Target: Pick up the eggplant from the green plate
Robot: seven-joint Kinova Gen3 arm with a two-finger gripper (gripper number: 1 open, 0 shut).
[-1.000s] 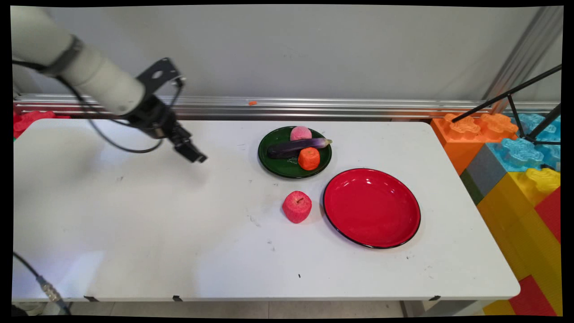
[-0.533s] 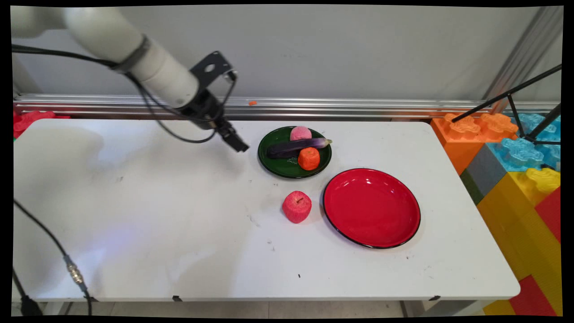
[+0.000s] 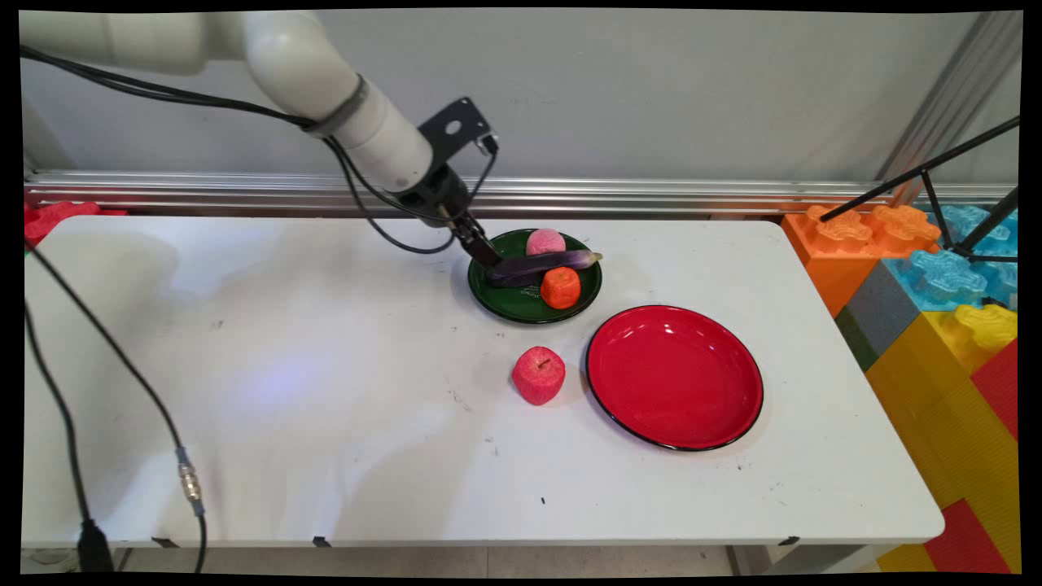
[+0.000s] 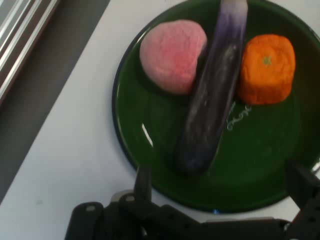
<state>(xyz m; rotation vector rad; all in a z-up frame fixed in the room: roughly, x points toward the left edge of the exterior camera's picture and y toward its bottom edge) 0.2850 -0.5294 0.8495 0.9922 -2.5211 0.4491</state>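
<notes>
My gripper [image 3: 487,254] hangs over the left rim of a dark green plate [image 3: 521,310] at the back of the table, open with nothing between its fingers. On the plate lie a purple eggplant [image 3: 541,265], a pink peach [image 3: 545,242] and an orange [image 3: 561,287]. In the hand view the gripper [image 4: 222,186] is just short of the eggplant's [image 4: 212,95] near end, with the peach [image 4: 172,55] on the left and the orange [image 4: 265,67] on the right. The green plate [image 4: 160,130] fills most of that view.
A red apple [image 3: 538,374] stands on the table in front of the green plate, beside a large empty red plate [image 3: 674,377]. Big coloured toy blocks [image 3: 936,325] and black tripod legs [image 3: 936,187] border the right end. A black cable [image 3: 187,480] hangs at the front left.
The arm has swung right across the back of the table, carrying the gripper from the left part to the green plate's left rim. The fruit and plates have not moved.
</notes>
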